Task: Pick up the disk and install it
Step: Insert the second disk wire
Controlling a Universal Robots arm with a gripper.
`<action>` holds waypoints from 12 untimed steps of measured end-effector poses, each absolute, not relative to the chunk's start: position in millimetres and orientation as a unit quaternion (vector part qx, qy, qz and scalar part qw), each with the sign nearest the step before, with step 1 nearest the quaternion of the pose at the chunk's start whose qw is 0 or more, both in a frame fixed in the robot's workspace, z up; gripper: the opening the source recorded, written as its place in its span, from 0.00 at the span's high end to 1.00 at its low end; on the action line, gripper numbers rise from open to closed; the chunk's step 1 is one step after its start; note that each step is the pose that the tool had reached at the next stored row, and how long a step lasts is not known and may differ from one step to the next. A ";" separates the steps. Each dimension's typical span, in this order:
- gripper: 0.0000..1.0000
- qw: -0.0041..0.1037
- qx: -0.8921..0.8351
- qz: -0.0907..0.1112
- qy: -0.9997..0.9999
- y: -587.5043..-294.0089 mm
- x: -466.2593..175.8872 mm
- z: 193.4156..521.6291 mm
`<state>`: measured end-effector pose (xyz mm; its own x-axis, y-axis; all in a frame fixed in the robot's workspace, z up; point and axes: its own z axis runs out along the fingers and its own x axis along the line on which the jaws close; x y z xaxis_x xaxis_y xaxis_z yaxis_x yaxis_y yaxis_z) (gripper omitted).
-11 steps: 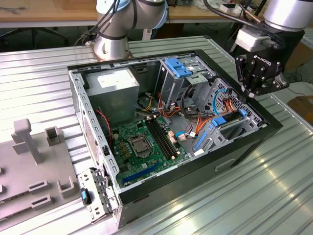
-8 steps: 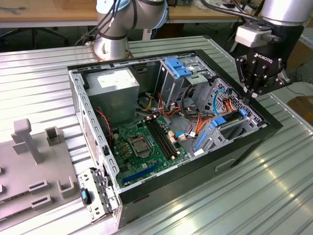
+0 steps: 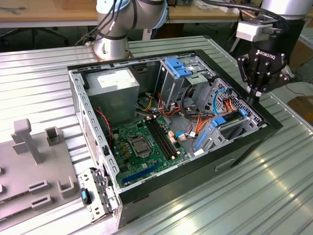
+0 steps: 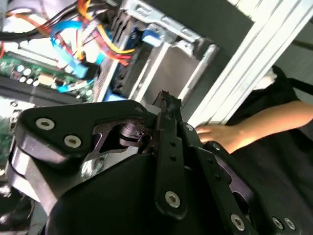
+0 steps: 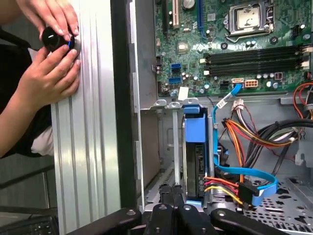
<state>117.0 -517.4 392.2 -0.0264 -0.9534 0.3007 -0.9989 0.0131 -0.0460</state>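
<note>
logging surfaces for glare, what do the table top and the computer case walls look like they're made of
The table top looks like bare ribbed metal, probably aluminium: silver, grooved, with bright reflections. The computer case walls look like unpainted sheet steel, dull grey with punched holes; the outer rim looks black, painted or plastic. The hand hangs over the right edge of the case.

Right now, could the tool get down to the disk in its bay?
Probably yes: the tool hangs close above the disk, whose top lies uncovered in the open case. The cables plug in at one end only. The tool is shut, though.
</note>
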 end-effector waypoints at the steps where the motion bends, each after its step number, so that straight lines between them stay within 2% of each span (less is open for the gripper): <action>1: 0.89 0.099 0.693 0.116 -0.705 -512.0 117.0 392.0; 4: 0.89 0.102 0.693 0.113 -0.704 -501.9 117.0 391.9; 8: 0.89 0.104 0.693 0.113 -0.704 -465.3 117.7 391.9; 10: 0.89 0.109 0.694 0.109 -0.703 -460.8 129.4 391.5; 12: 0.89 0.109 0.694 0.109 -0.703 -460.8 129.4 391.5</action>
